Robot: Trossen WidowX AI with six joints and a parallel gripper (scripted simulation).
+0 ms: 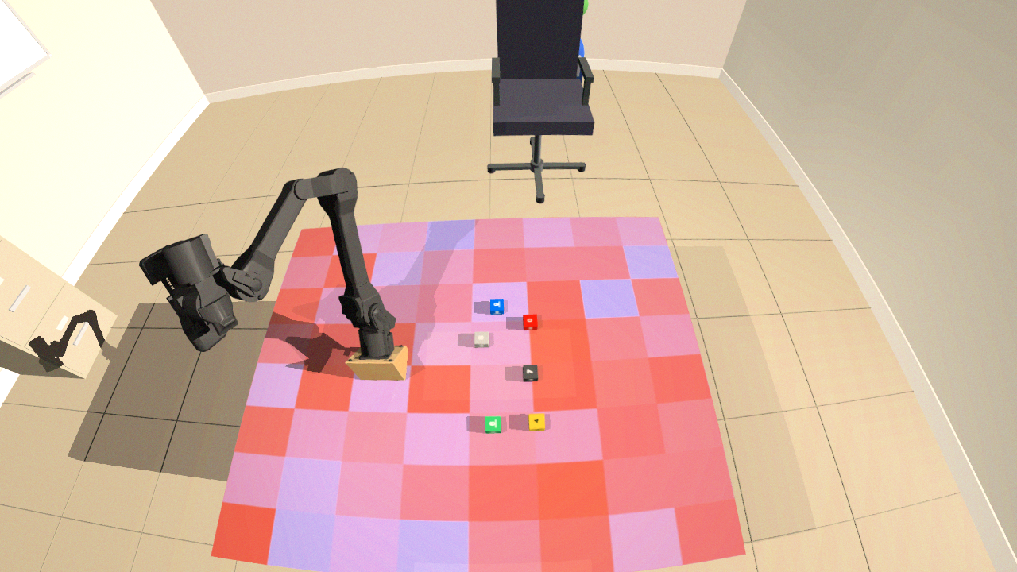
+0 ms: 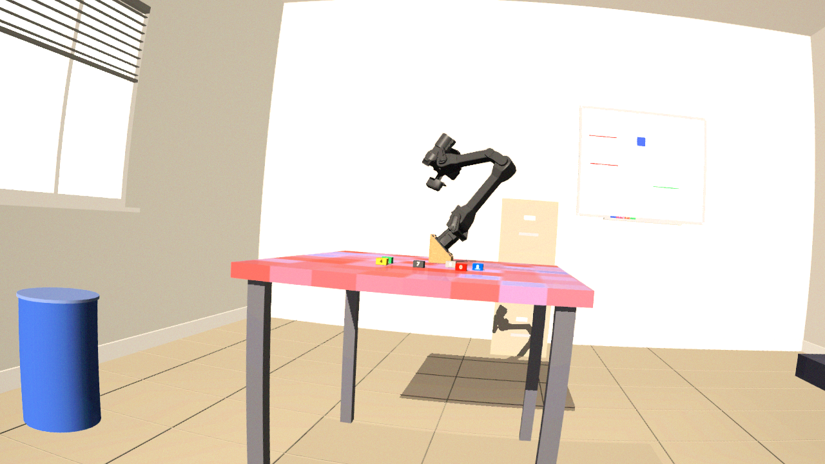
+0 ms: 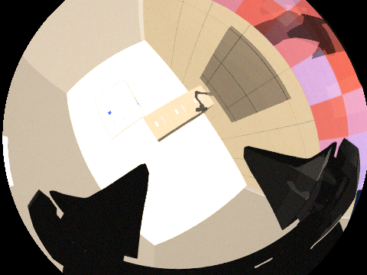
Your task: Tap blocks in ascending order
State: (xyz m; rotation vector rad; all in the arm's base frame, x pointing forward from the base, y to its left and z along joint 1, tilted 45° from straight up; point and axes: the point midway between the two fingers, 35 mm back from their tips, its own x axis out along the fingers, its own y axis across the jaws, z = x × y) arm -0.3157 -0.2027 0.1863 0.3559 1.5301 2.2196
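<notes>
Six small digit blocks lie on the checkered red and lilac table (image 1: 454,512) (image 2: 323,276), right of the arm's base: blue (image 1: 496,306) (image 2: 477,266), red showing 0 (image 1: 529,321) (image 2: 461,266), white (image 1: 481,339) (image 2: 449,264), black showing 7 (image 1: 529,372) (image 2: 417,263), green (image 1: 493,423) (image 2: 388,260) and yellow showing 4 (image 1: 536,422) (image 2: 379,261). My gripper (image 1: 206,334) (image 2: 436,183) (image 3: 196,161) is open and empty. It hangs high, out past the table's left edge, far from all the blocks. The wrist view shows floor, wall and a strip of the table (image 3: 332,118).
The arm stands on a wooden base (image 1: 380,364) on the table. An office chair (image 1: 542,92) stands behind the table. A filing cabinet (image 1: 35,299) (image 2: 528,231) is by the wall, left of a whiteboard (image 2: 640,167). A blue barrel (image 2: 57,357) stands on the floor.
</notes>
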